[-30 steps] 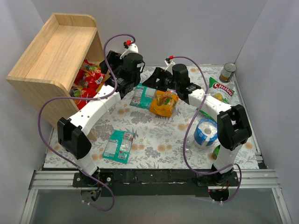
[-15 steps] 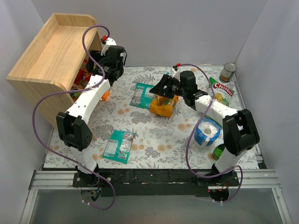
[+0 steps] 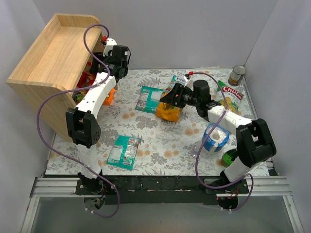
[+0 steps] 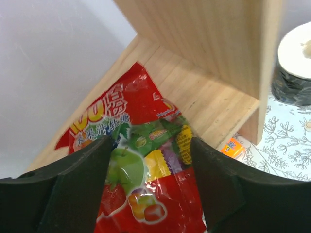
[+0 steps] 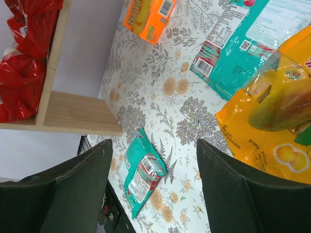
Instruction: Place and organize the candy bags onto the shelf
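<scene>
The wooden shelf (image 3: 53, 58) lies at the far left with red candy bags (image 3: 88, 80) inside. My left gripper (image 3: 108, 69) is at its opening. In the left wrist view the left gripper (image 4: 149, 145) is open, its fingers either side of a red candy bag (image 4: 146, 194) that lies on the shelf board (image 4: 204, 97). My right gripper (image 3: 167, 98) hangs open over the orange-yellow bag (image 3: 170, 109), beside a teal bag (image 3: 148, 98). A second teal bag (image 3: 124, 151) lies nearer, and shows between the fingers of the right gripper (image 5: 153, 145) as the teal bag (image 5: 143, 174).
A small orange packet (image 3: 109, 95) lies by the shelf's foot. At the right are a green-and-white snack bag (image 3: 231, 94), a tin can (image 3: 237, 75), a blue-and-white roll (image 3: 215, 137) and a green bottle (image 3: 228, 158). Grey walls close in the floral table.
My left arm has shifted slightly left at the shelf opening. The right arm has drawn slightly rightward, its gripper staying over the orange-yellow bag.
</scene>
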Controlling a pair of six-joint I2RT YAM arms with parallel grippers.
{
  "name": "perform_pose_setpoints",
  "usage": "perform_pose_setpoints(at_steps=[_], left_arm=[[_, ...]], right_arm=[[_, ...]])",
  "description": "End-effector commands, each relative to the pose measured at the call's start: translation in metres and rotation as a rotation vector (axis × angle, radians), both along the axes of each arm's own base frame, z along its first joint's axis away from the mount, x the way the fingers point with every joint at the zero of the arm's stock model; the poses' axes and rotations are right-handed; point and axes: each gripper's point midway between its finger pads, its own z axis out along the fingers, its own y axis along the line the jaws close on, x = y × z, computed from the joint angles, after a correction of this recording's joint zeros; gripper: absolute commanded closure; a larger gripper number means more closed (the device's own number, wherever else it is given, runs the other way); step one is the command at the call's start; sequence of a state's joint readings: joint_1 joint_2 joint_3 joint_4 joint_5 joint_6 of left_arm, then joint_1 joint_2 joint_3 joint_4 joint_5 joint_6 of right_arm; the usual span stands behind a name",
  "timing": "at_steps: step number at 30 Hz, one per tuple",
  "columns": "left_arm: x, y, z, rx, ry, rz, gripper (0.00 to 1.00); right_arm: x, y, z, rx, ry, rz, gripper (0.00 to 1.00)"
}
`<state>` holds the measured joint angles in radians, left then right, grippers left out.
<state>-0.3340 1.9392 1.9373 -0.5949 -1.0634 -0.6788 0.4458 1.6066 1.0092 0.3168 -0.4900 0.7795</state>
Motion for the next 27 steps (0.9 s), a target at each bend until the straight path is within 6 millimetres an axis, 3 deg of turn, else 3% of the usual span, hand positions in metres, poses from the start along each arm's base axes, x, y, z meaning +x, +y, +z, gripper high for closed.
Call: perform_pose_setpoints(at_steps=[1, 12, 21, 27], left_arm=[[-0.018, 0.030, 0.003, -0.082, -0.071, 0.138, 0.37], [-0.061, 0.060, -0.037, -0.090, -0.026, 0.238, 0.43], [-0.094, 0.088, -0.039, -0.085, -0.047, 0.365, 0.43], [-0.089, 0.085, -0.030, -0.100, -0.073, 0.343, 0.43]], right_arm=[[-0.004, -0.004, 0.025, 0.037, -0.082, 0.015, 0.23], [-0.004, -0.007, 0.013, 0.014, -0.047, 0.016, 0.25], [-0.006, -0.007, 0.007, 0.011, -0.022, 0.024, 0.25], [-0.008, -0.007, 0.005, 0.014, -0.015, 0.028, 0.26]])
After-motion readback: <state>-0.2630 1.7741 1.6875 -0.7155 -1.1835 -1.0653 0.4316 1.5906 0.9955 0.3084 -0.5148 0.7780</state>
